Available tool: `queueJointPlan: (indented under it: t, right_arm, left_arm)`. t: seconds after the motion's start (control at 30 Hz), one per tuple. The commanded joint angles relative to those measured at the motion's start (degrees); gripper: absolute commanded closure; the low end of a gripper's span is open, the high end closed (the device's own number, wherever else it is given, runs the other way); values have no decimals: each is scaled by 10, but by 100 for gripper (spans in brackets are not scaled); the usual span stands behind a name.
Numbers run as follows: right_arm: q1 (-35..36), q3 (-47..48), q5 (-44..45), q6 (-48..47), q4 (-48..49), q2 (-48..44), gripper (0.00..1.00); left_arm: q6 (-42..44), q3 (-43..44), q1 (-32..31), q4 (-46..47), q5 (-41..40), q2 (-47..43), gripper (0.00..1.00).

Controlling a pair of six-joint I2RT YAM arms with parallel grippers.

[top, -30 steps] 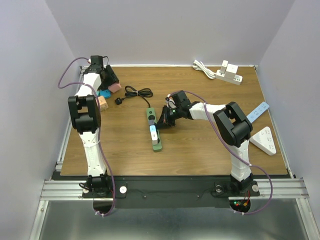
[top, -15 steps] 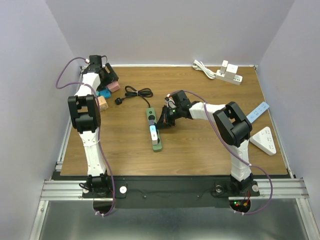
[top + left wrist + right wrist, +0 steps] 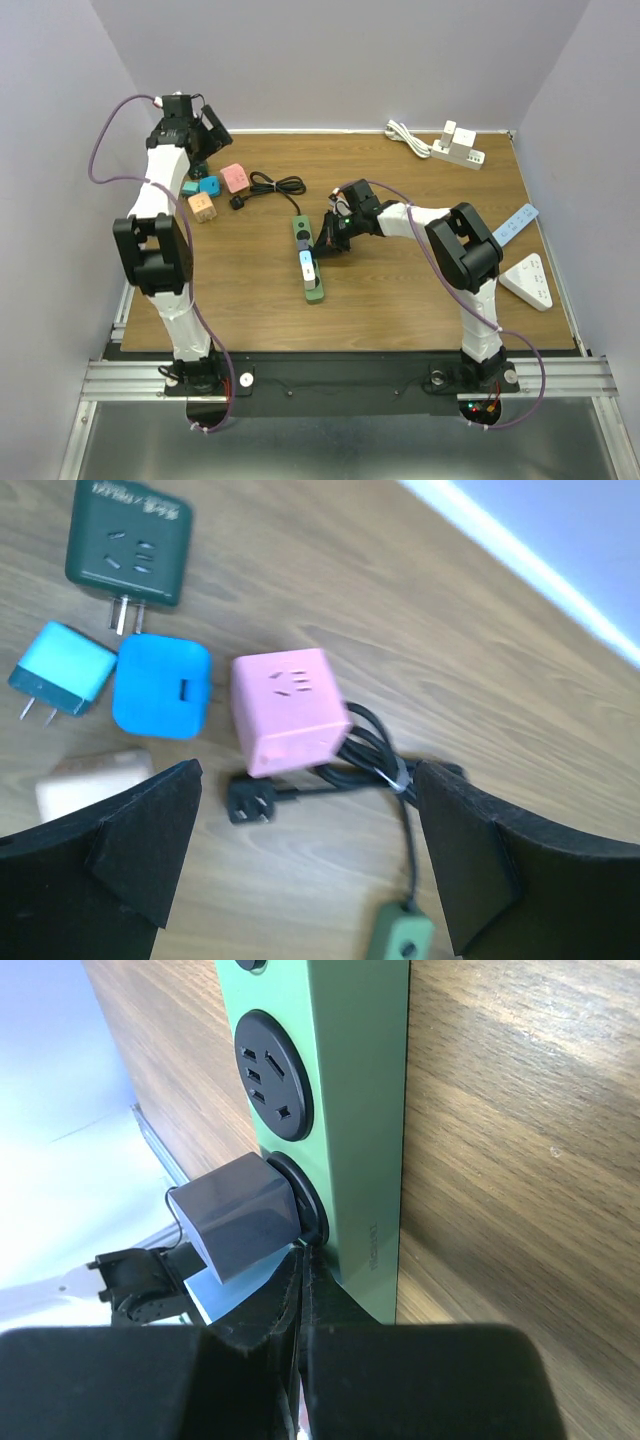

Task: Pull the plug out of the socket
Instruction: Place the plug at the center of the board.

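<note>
Top external: the left arm has just swung up and back toward the far-left corner. The left gripper [image 3: 203,138] now hangs off the little blocks it was covering a second ago, so the pink cube [image 3: 235,177] and its neighbours are in plain sight. On the left wrist view its fingers are spread wide with nothing between them, looking down on that cube.

The right gripper [image 3: 330,238] has hardly budged in that time and sits low against the strip [image 3: 316,292]. The plug [image 3: 307,265] is still seated in its socket near the middle of the strip. On the right wrist view the fingers are pressed together and grip nothing, with their tip right at the plug's base where it meets the socket ring.

So the pull isn't done. The left arm's retreat looks like it is clearing the blocks to join the job. The right reads as set to pry or nudge at the base, and with nothing pinning the strip, it may slide.
</note>
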Motion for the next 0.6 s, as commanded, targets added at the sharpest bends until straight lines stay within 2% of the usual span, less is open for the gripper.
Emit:
queueJointPlan:
  t: [0.0,0.07,0.23,0.33,0.43,0.47,0.5,0.53,0.57]
  right_arm:
    - [23,-55,198,-73,-147,105,100]
    - [23,-55,195,-72,-147,102,99]
    - [23,-63,196,-71,-148,91,99]
    - [22,-66,198,-72,-147,82,100]
    - [22,-69,199,-73,-148,72,99]
    - [22,-69,201,-74,-147,66,100]
    - [22,-71,202,-74,-147,62,100]
    - [23,-73,203,-74,-148,59,100]
    - [23,-75,206,-74,-149,51,99]
  left_arm:
    - [10,-62,-56,-18,18,-105,1]
    - [10,-119,-82,-16,25,-126,2]
    - [-2,-203,-200,-11,30,-164,3]
    - [-12,-256,-248,8,15,-166,13]
    - [-20,-288,-256,48,31,-155,44]
    - [-20,-307,-256,71,32,-152,66]
    - [-17,-315,-256,76,27,-148,75]
    - [-12,-315,-256,80,24,-140,94]
    - [-8,-315,-256,89,21,-138,100]
